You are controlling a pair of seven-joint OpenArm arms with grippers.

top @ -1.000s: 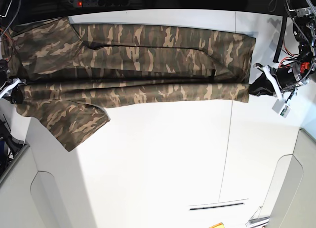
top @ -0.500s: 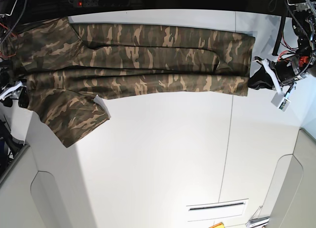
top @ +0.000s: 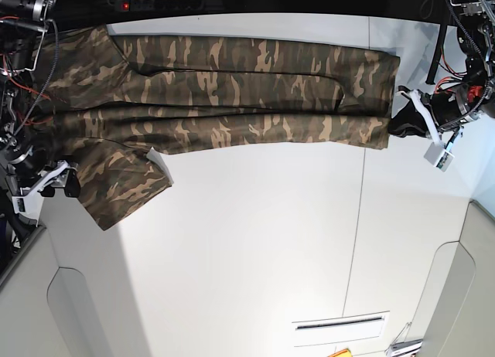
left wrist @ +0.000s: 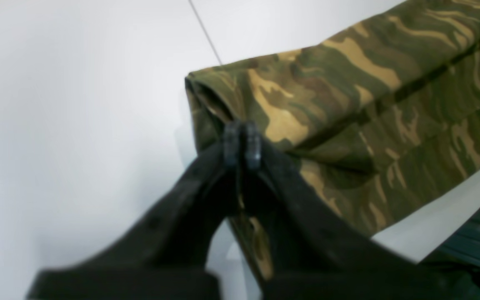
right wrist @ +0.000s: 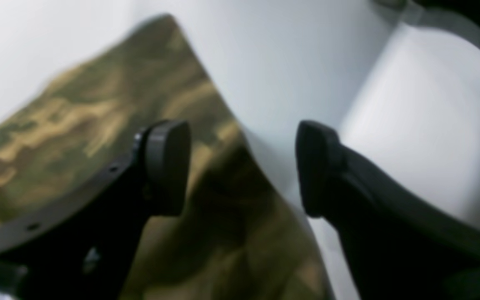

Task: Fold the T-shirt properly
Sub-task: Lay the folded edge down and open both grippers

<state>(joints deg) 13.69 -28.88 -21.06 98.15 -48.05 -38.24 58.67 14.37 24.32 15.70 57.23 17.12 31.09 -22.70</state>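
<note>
The camouflage T-shirt (top: 232, 94) lies stretched as a long band across the back of the white table (top: 255, 241), with one sleeve (top: 124, 191) sticking out toward the front at the left. My left gripper (top: 396, 129) is shut on the shirt's right-hand edge; the left wrist view shows its tips (left wrist: 242, 143) pinched on a fold of the cloth (left wrist: 348, 108). My right gripper (top: 60, 185) is open and empty beside the sleeve; the right wrist view shows it (right wrist: 240, 166) spread above the shirt's edge (right wrist: 98, 121).
A power strip (top: 151, 3) with a red light lies behind the table's back edge. Cables and arm hardware crowd the far left (top: 19, 63) and far right (top: 464, 56). A seam (top: 358, 233) runs down the table. A narrow slot (top: 338, 323) sits near the front.
My right gripper has let go of the shirt's left end, opened and moved toward the front beside the sleeve. The shirt's front fold has shifted slightly back. My left gripper stays shut on the edge.
</note>
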